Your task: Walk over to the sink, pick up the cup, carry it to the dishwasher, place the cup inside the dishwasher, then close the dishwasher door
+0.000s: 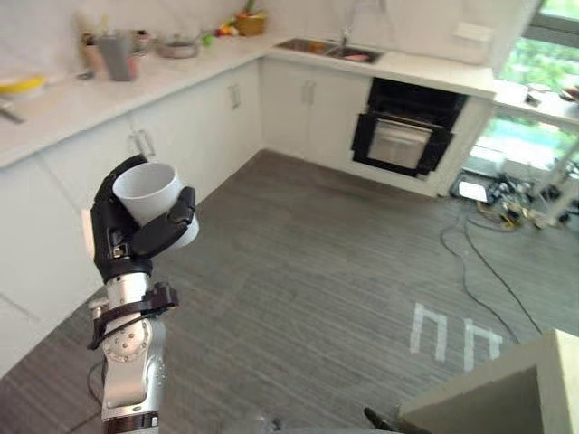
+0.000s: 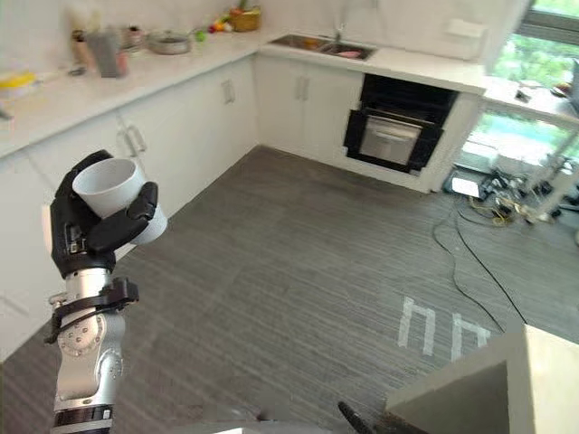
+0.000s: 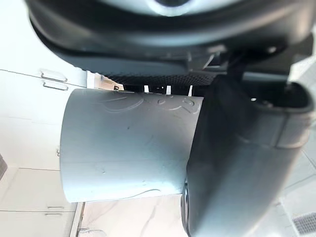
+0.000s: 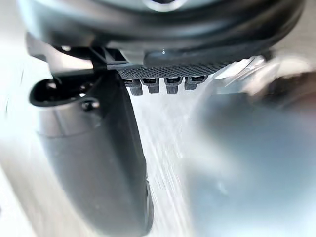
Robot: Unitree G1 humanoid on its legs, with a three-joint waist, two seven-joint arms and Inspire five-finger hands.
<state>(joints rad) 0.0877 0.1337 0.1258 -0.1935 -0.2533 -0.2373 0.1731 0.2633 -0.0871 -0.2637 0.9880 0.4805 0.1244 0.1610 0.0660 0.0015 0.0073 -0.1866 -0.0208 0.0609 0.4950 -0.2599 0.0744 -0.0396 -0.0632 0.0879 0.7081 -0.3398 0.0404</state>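
Observation:
A white cup (image 1: 149, 192) is held upright at chest height, with my left hand (image 1: 122, 240) shut round it, thumb across its front. Up close the cup's wall (image 3: 123, 148) fills the space between the thumb (image 3: 232, 163) and the palm. The steel sink (image 1: 327, 49) is set in the counter at the far corner. To its right, under the counter, is the black-fronted dishwasher (image 1: 404, 134) with a silver panel. I cannot tell how its door stands. My right hand (image 4: 94, 148) holds nothing, its thumb straight over a blurred floor.
White cabinets (image 1: 172, 136) run along the left under a counter with a pot (image 1: 177, 45), a utensil holder (image 1: 115, 54) and a basket (image 1: 251, 23). Cables (image 1: 507, 212) lie on the floor at the right. A beige box corner (image 1: 507, 389) juts in at lower right.

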